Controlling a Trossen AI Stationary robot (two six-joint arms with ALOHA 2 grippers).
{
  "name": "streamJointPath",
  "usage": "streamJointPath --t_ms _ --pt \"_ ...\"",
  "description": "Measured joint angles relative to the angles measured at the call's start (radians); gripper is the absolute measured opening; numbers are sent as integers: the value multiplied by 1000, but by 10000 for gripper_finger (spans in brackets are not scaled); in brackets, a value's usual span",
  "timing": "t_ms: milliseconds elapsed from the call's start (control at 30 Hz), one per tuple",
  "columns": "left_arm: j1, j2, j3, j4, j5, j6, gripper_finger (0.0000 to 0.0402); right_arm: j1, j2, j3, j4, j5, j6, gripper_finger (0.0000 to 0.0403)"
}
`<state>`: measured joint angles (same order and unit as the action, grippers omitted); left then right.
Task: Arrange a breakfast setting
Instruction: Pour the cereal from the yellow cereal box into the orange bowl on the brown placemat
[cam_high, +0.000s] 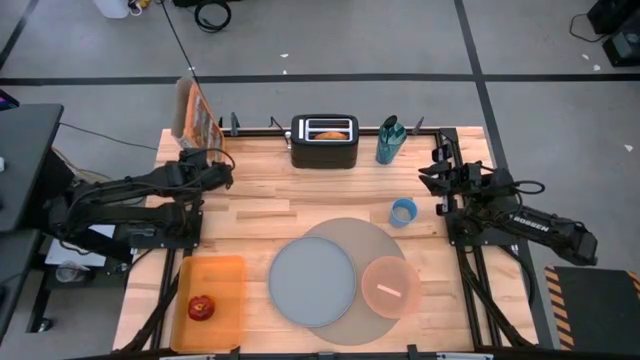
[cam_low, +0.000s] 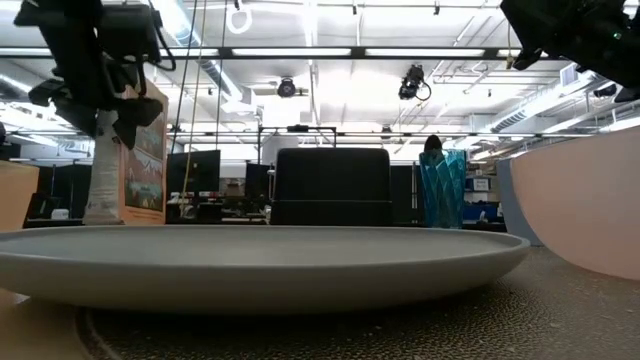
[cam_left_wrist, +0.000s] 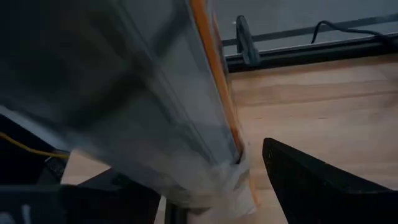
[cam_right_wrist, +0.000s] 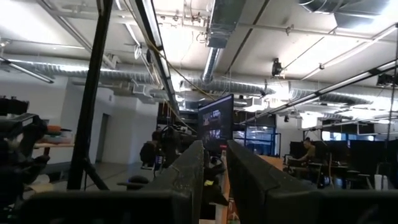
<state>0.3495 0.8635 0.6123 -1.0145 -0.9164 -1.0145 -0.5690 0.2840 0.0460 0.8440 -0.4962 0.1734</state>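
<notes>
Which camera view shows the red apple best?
The high view: the red apple lies fully visible on the orange tray. The low view and both wrist views do not show it at all.

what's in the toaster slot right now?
The high view shows something orange-brown, likely the bagel, sitting in the black toaster's slot. Only its top edge shows; the rest is hidden inside, and the low view shows just the toaster's dark side.

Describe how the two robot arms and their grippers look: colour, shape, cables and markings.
Both arms are black, built of jointed segments. The right arm carries white lettering on its forearm, and thin black cables loop near its wrist. The left arm shows similar cabling. The right gripper has two long, flat, dark fingers with a grainy surface; the left gripper has dark, wedge-shaped fingers.
</notes>
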Motion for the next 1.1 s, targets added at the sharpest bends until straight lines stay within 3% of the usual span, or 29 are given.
streamJointPath --t_ms 167,333,733,1100 --pt "-11 0 -65 164 -79 40 251 14 25 0 -2 25 -23 78" --pt "-10 0 -115 313 -103 181 241 26 47 0 -1 35 -39 78" --pt "-4 0 -123 338 -103 239 222 27 51 0 -1 41 -39 78" --pt "-3 0 -172 394 -168 274 217 27 51 0 -1 41 -39 78"
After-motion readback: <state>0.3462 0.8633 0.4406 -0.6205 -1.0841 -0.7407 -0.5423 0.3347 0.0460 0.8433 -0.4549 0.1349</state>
